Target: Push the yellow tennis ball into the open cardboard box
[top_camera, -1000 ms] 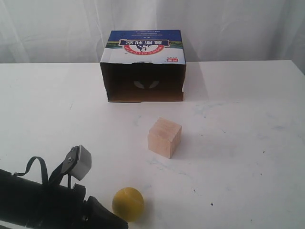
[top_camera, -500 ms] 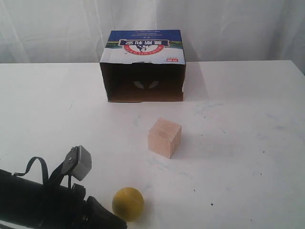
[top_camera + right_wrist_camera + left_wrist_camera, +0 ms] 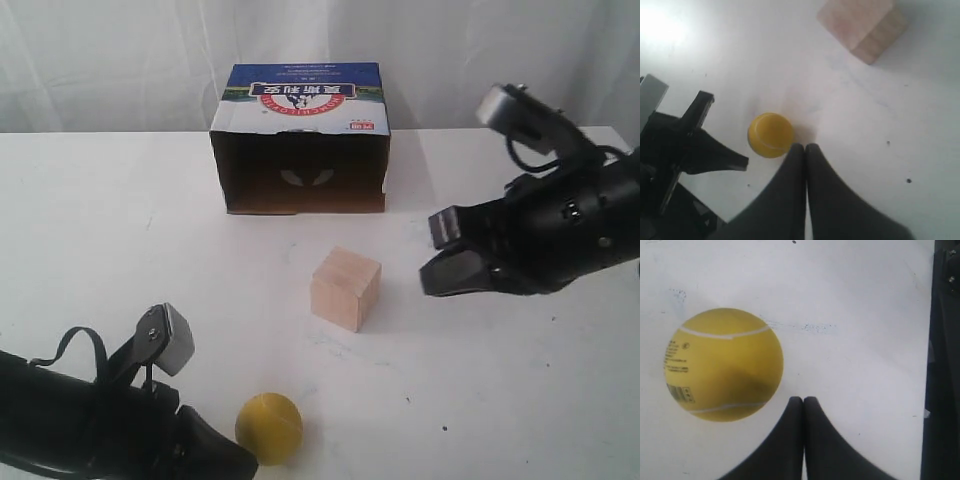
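The yellow tennis ball [image 3: 268, 428] [image 3: 722, 364] [image 3: 770, 135] lies on the white table near the front edge. Just beside it, to its left and low down, my left gripper [image 3: 243, 463] [image 3: 803, 400] is shut and empty; whether its tips touch the ball I cannot tell. The open cardboard box [image 3: 300, 140] stands at the back with its dark opening facing the ball. My right gripper [image 3: 428, 284] [image 3: 805, 146] is shut and empty, held above the table to the right of the wooden cube, far from the ball.
A pale wooden cube [image 3: 345, 288] [image 3: 862, 25] stands on the table between the ball and the box opening. The white table [image 3: 120, 230] stretches wide to the left and right. A white curtain hangs behind.
My right arm has come into the exterior view from the right. The left arm has shifted slightly; the ball has hardly moved.
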{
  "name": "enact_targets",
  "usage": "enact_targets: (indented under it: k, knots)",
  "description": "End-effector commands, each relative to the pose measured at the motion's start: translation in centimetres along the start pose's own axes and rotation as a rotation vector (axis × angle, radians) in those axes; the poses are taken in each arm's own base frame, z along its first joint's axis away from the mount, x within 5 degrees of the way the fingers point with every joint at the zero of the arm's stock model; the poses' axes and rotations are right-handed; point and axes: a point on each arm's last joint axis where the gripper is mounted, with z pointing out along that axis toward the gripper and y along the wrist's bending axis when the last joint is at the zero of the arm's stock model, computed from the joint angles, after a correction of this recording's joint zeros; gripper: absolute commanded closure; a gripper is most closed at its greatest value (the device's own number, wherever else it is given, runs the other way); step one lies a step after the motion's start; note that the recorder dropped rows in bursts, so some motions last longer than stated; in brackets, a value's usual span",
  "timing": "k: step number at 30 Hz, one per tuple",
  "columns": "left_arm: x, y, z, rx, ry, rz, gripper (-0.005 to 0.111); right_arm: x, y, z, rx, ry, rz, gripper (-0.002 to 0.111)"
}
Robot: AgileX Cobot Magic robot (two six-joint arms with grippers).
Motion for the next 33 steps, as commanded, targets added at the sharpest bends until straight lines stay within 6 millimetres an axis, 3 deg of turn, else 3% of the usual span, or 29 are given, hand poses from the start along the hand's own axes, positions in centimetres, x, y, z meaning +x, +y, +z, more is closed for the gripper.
enact_targets:
  k: [1,9,15,21,33]
  knots:
    - [-0.4,0.0,0.1,-0.009,-0.025,0.137,0.107,0.6,2.0,3.3,-0.047,0.076,-0.027,0.108]
    - [-1.0,0.2,0.1,-0.013,-0.037,0.155,0.107,1.8,3.3,9.6,-0.045,0.187,-0.02,0.108]
    - [-1.0,0.2,0.1,-0.012,-0.038,0.155,0.107,2.8,3.7,13.0,-0.019,0.223,-0.016,0.108]
    - [-1.0,0.3,0.1,-0.018,-0.034,0.155,0.107,3.3,4.2,15.0,-0.02,0.274,-0.03,0.108]
    - [-0.7,0.9,0.1,-0.083,-0.002,0.142,0.107,3.5,3.6,16.6,-0.002,0.284,0.015,0.108]
